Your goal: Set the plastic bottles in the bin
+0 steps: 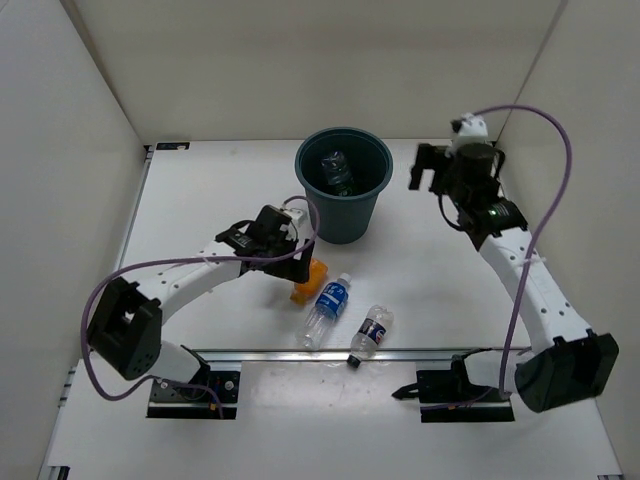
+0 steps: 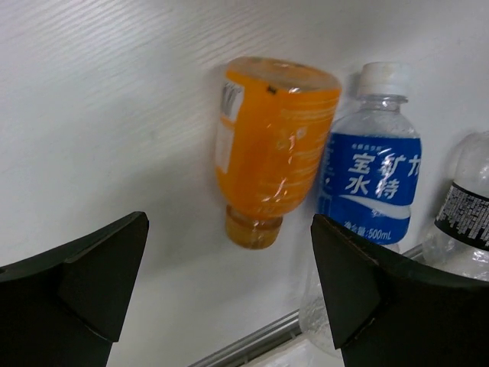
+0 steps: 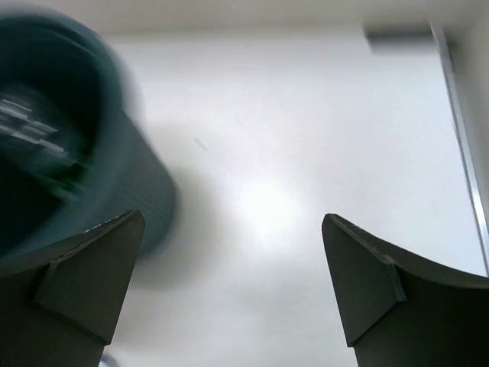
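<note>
The dark teal bin (image 1: 343,215) stands at the table's far middle with a clear bottle (image 1: 337,172) lying inside. An orange bottle (image 1: 310,279) lies in front of the bin, cap toward the front. To its right lie a clear bottle with a blue label (image 1: 329,303) and a clear bottle with a dark label (image 1: 371,333). My left gripper (image 1: 291,262) is open and empty just above the orange bottle (image 2: 275,153), which sits ahead of its jaws (image 2: 229,279). My right gripper (image 1: 428,172) is open and empty, in the air to the right of the bin (image 3: 114,191). No green bottle shows.
A metal rail (image 1: 260,354) runs along the table's near edge, right by the two clear bottles (image 2: 370,183). White walls enclose the table on the left, back and right. A purple cable loops over each arm.
</note>
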